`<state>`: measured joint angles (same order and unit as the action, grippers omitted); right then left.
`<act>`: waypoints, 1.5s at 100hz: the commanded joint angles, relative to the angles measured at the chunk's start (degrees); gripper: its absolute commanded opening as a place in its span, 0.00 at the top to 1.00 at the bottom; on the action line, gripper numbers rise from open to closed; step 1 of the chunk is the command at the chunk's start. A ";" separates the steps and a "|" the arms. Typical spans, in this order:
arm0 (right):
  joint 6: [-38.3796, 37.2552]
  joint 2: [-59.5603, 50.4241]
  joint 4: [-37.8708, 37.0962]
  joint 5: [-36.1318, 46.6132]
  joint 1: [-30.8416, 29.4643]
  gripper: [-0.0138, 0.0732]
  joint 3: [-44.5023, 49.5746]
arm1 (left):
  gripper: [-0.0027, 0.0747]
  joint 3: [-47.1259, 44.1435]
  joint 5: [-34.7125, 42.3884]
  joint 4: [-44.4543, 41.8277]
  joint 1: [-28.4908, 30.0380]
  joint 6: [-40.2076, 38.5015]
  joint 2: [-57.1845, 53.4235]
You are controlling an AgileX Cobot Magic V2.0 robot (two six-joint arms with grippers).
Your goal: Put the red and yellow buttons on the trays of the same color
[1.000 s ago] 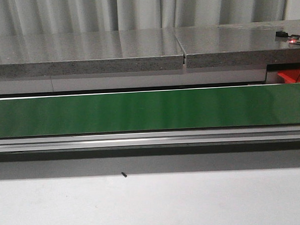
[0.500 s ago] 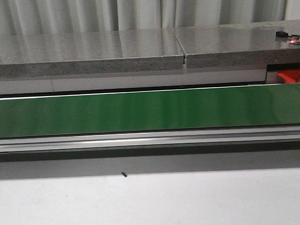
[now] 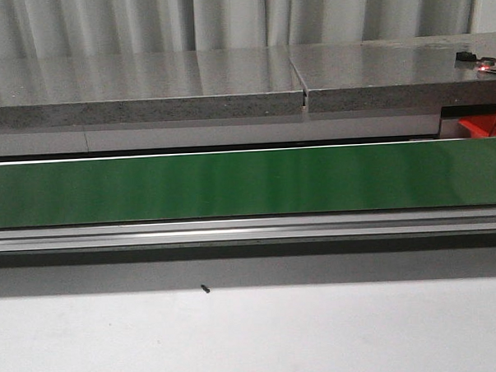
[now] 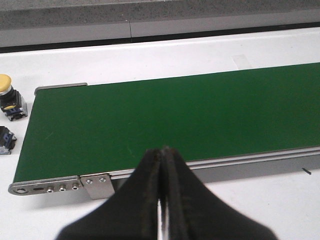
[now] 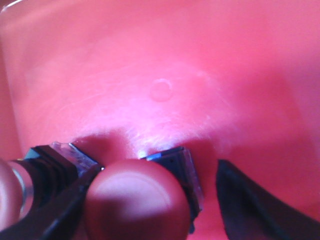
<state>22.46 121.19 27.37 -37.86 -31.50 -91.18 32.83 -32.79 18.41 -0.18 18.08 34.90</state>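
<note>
Between the right arm's jaws sits a red button (image 5: pixel 137 200), with its round cap toward the camera and its dark square body (image 5: pixel 177 167) behind it, toward the tray floor. The right gripper (image 5: pixel 150 210) stands wide: one finger (image 5: pixel 55 210) is close beside the cap, the other finger (image 5: pixel 260 210) is apart from it with a clear gap, so the jaws seem not to press the button now. The long axis of the button runs from cap to body, away from the camera, and the cap points up to the wrist. A second button (image 5: pixel 20 185) lies just beside it, only partly in view. Both rest on the red tray (image 5: pixel 165 60), the matching colour, so this placing looks finished or nearly so.

The left gripper (image 4: pixel 161 200) has its jaws closed together with nothing between them, over the near edge of the green conveyor belt (image 4: pixel 175 120). A yellow button (image 4: pixel 10 95) stands on the white bench (image 4: pixel 150 50) past the belt end, cap up, with another dark part (image 4: pixel 5 140) near it. The left arm is the nearer one to it. No yellow tray is visible.
</note>
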 commanded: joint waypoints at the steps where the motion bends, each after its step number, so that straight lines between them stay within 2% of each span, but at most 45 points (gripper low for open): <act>1: 0.03 -4.20 0.52 1.06 -0.27 0.25 -1.48 | 0.99 1.58 4.14 1.26 -0.55 -0.62 -0.07; 54: 0.46 -18.03 0.65 -0.66 1.04 0.25 -1.48 | 0.99 1.58 4.14 1.26 -0.55 -0.62 -0.07; 75: 2.88 -24.20 0.71 -1.92 8.46 0.25 -1.17 | 0.99 1.58 4.14 1.26 -0.55 -0.62 -0.07; 102: 3.04 -30.11 -1.04 -4.95 21.58 0.26 -0.29 | 0.99 1.58 4.14 1.26 -0.55 -0.62 -0.07; 127: 3.04 -38.33 -1.04 -0.73 29.73 0.26 12.39 | 0.99 1.58 4.14 1.26 -0.55 -0.62 -0.07; 150: 3.09 -49.74 -1.15 5.55 31.24 0.26 29.53 | 0.99 1.58 4.14 1.26 -0.55 -0.62 -0.07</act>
<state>24.83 77.39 25.66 -37.68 -0.34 -65.29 32.83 -32.79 18.41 -0.18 18.08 34.90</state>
